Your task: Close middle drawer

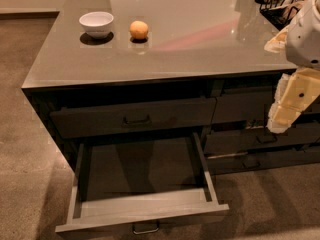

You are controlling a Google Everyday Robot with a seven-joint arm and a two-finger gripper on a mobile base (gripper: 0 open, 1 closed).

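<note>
Gripper (280,124) hangs at far right before the right-hand drawer fronts, fully open; left of it and nearer, the middle drawer (142,184) stands pulled far out beneath the shut top drawer (135,118).

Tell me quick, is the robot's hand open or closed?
Gripper: open. It hangs at the right, before the right-hand drawers, apart from the pulled-out middle drawer.
</note>
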